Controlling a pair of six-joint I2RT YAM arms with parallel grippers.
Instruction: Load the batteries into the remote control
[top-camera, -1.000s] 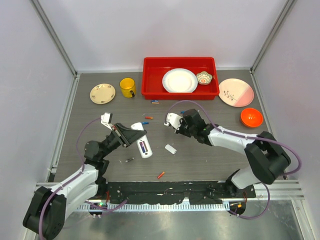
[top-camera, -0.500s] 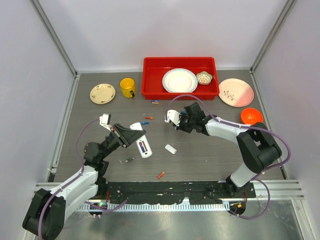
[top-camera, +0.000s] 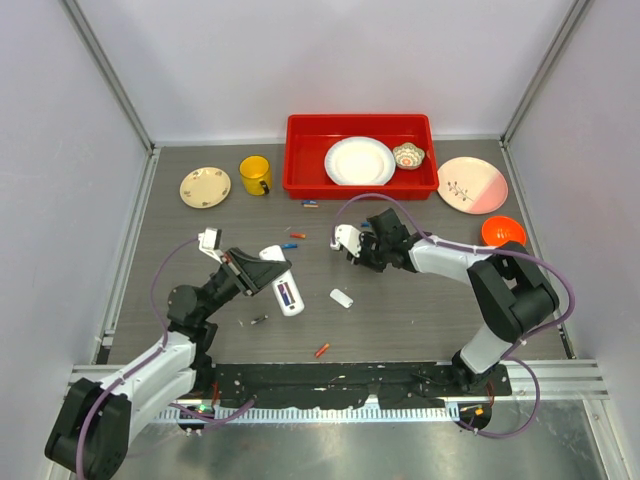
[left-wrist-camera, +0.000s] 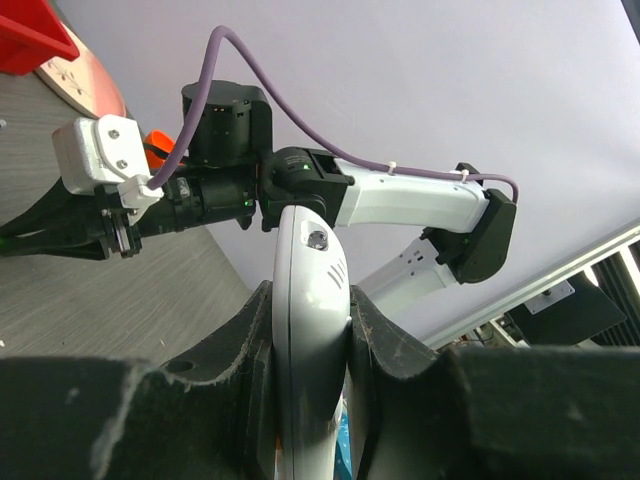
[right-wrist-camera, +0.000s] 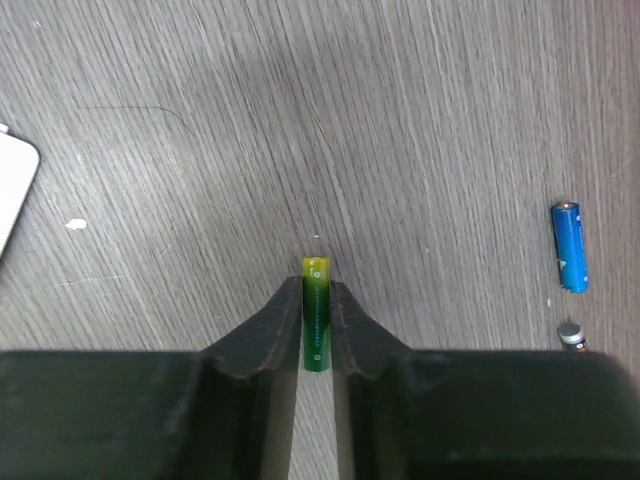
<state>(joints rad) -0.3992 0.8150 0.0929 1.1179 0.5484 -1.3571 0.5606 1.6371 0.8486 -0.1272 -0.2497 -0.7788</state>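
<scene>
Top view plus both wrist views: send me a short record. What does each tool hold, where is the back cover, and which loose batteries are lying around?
left tool: shut on the remote control, battery bay facing up, cover off
right tool: open around a green battery, on the table
back cover: flat on the table between the two tools, touched by neither
loose batteries: green battery between the right tool's fingers; blue battery beside the right tool; orange battery near the front edge; dark battery by the left arm
bay contents: too small to tell

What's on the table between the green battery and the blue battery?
Nothing. The right wrist view shows only bare grey table between the green battery, lying between the right gripper's open fingers, and the blue battery.
</scene>
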